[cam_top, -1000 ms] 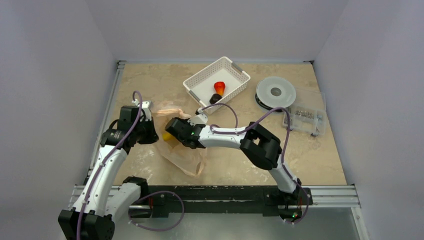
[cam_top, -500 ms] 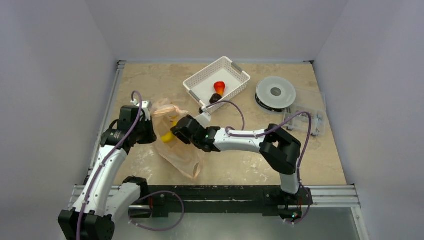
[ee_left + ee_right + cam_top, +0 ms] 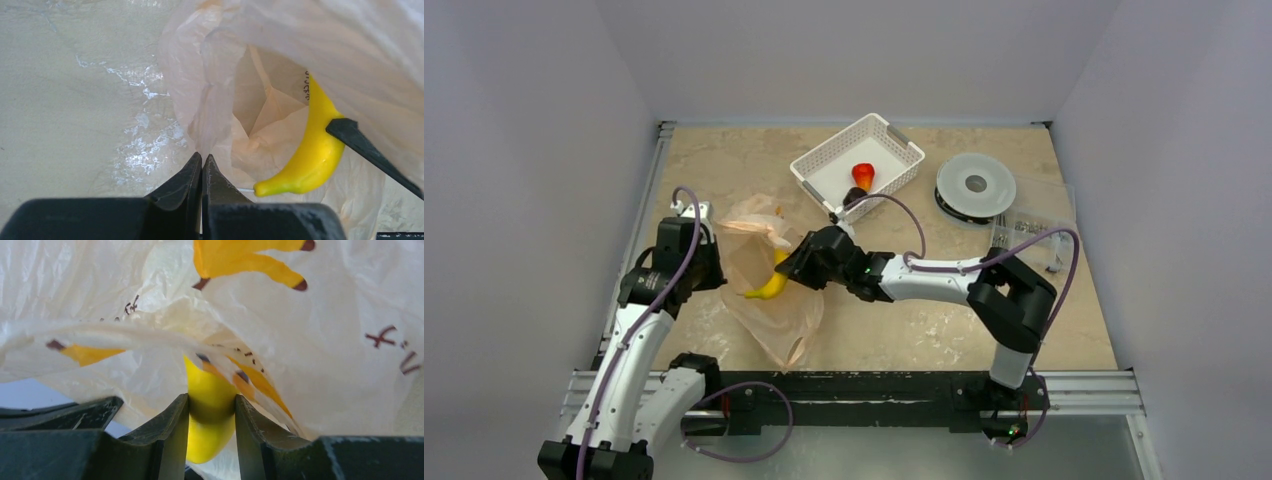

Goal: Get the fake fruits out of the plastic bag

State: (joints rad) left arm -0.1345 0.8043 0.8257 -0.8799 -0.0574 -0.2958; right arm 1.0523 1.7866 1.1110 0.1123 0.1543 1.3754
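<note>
At bag [image 3: 774, 315] mouth: right gripper [image 3: 795, 269] clamped on banana [image 3: 769, 286], drawn farther right than before, banana more exposed. Left gripper [image 3: 201, 167] pinches bag edge. Count: one banana; red fruit [image 3: 862, 174] and brown fruit [image 3: 854, 196] in basket [image 3: 896, 136].

Soft, even light falls from above. The table [image 3: 724, 160] is bright, and the arms [image 3: 639, 330] cast only faint, blurred shadows on it. The overhead view is slightly soft. From the left wrist, glossy patches of table glare white, the bag [image 3: 350, 40] nearly washes out, the banana [image 3: 315, 150] shines, and the left gripper [image 3: 202, 160] is dark. From the right wrist, light glows through the bag and the right gripper [image 3: 211, 400] is dim and slightly unfocused.
</note>
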